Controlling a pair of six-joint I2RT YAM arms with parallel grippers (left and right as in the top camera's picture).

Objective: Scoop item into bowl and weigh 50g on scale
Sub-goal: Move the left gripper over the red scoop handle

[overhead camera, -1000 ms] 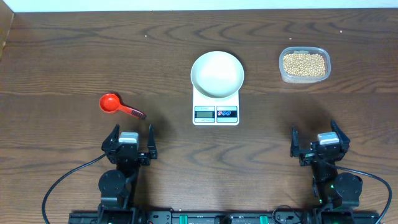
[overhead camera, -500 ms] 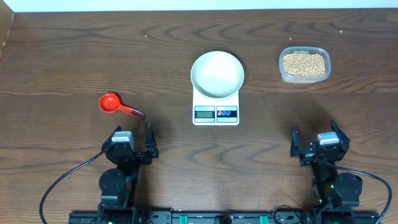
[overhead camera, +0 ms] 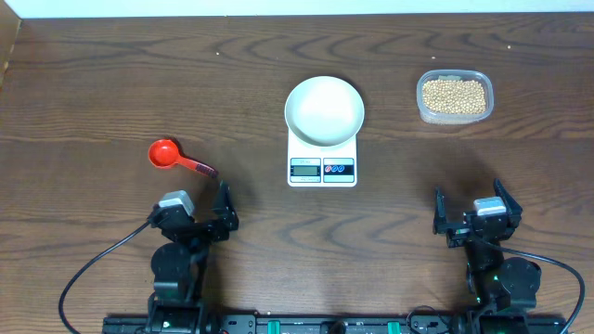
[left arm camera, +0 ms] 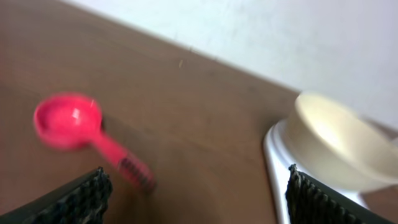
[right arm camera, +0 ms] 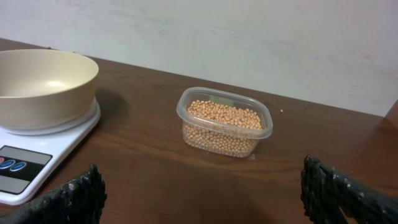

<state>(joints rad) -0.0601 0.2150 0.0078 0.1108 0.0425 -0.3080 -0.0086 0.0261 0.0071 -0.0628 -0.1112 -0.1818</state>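
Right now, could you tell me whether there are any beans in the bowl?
No, the bowl on the scale is empty; the beans sit in the tub.

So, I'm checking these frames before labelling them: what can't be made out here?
Overhead: the scale's display is too small to read.
Right wrist: that display is cut off by the left edge; the bowl's near wall hides its bottom.
Left wrist: blur smears the red scoop's handle and the bowl's rim.

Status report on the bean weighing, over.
Left gripper open, empty, facing red scoop. Right gripper open, empty. Bowl empty on scale; beans in tub. Nothing in the way.
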